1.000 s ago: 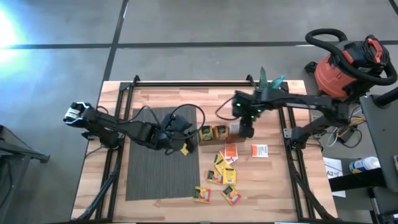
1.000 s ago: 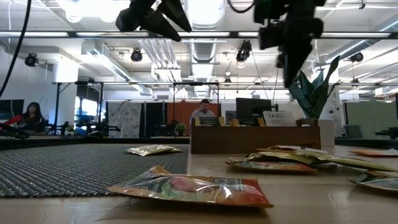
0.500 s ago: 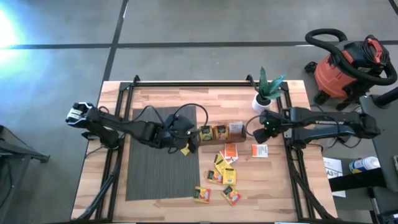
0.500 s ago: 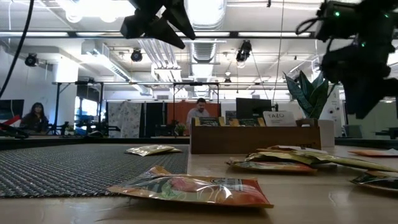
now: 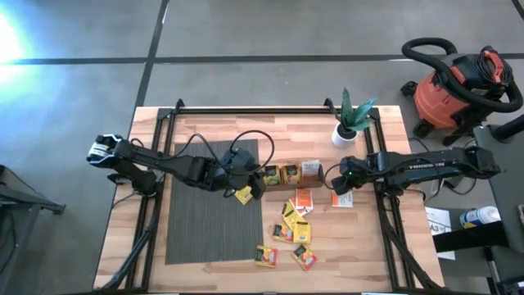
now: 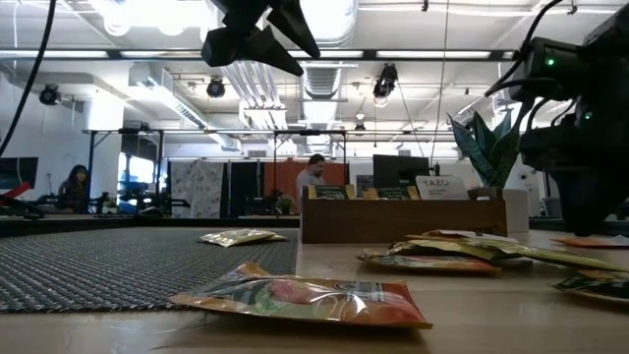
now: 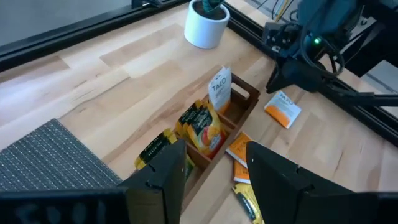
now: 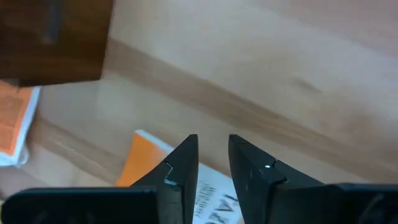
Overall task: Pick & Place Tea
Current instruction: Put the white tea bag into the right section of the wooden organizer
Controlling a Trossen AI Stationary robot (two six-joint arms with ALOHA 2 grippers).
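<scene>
Tea sachets, small flat squares in yellow, orange and white, are lying scattered on the light wooden table (image 5: 205, 127) between its middle and its near edge, with one yellow-and-orange sachet (image 6: 305, 298) sitting closest to the near edge in the low view. Several more are standing upright in the small brown wooden tray (image 5: 291, 174) near the table's middle, just beside the dark woven mat (image 5: 205, 221) that is covering the left half. A white-and-orange sachet (image 5: 342, 198) is lying apart from the rest, toward the right edge. The right gripper (image 8: 213, 158) is hanging directly over this sachet, its fingers (image 8: 183, 163) standing narrowly apart; whether the tips are touching the sachet or have hold of it I cannot tell. The left gripper (image 7: 214, 168) is hovering above the mat's right edge, beside the tray, with its fingers partly open and empty, and a yellow sachet (image 5: 243, 195) is lying on the mat just below it. A white pot with a green plant (image 5: 348, 127) is standing near the far right corner.
</scene>
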